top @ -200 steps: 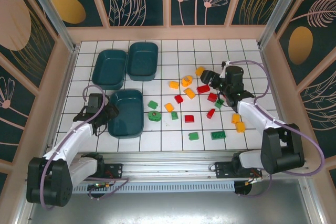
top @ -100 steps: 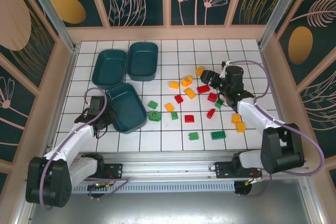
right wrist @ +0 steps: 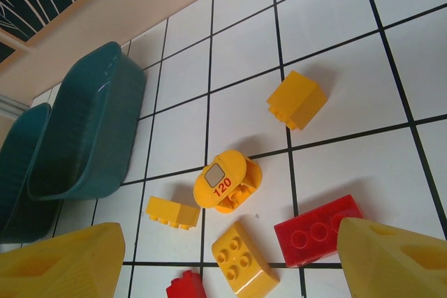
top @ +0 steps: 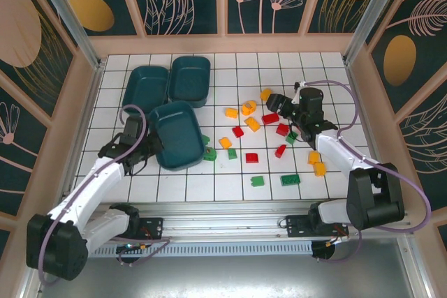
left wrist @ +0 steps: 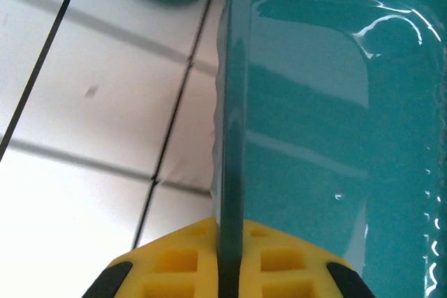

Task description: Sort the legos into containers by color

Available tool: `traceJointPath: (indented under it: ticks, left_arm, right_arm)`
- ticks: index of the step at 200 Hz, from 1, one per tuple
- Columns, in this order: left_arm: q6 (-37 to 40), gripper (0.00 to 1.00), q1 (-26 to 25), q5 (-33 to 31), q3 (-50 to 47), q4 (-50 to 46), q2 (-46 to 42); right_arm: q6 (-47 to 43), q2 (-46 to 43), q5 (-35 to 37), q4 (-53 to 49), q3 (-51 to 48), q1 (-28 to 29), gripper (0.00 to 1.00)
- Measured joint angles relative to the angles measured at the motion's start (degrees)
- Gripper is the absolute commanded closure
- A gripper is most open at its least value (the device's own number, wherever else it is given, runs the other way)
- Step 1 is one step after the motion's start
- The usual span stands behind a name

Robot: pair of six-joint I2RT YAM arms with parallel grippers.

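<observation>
My left gripper (top: 147,146) is shut on the rim of the nearest dark teal container (top: 177,134), which is lifted askew with its right edge over the green legos (top: 209,153). In the left wrist view the rim (left wrist: 234,130) runs between my yellow fingers (left wrist: 174,263). Red, yellow and green legos lie scattered mid-table, among them a red brick (top: 270,118) and a yellow one (top: 252,124). My right gripper (top: 276,102) hovers open over them, above a yellow stud brick (right wrist: 241,259), the "120" piece (right wrist: 225,181) and a red brick (right wrist: 318,232).
Two more teal containers (top: 145,91) (top: 189,80) stand side by side at the back left, also seen in the right wrist view (right wrist: 87,130). Green bricks (top: 290,179) and yellow ones (top: 318,164) lie nearer the front right. Walls enclose the tiled table.
My left gripper closed on the near container's rim and lifted it, turning, back and to the right over the edge of the green legos. The right arm stayed still.
</observation>
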Motion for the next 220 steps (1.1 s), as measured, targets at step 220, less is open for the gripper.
traceJointPath:
  ticks: [220]
  left_arm:
    - [18.8,1.0,-6.8,3.2,88.5,-2.5,86.5]
  right_arm:
    - [4.5,-10.1,2.0,-2.4,-4.9,-4.0,0.21]
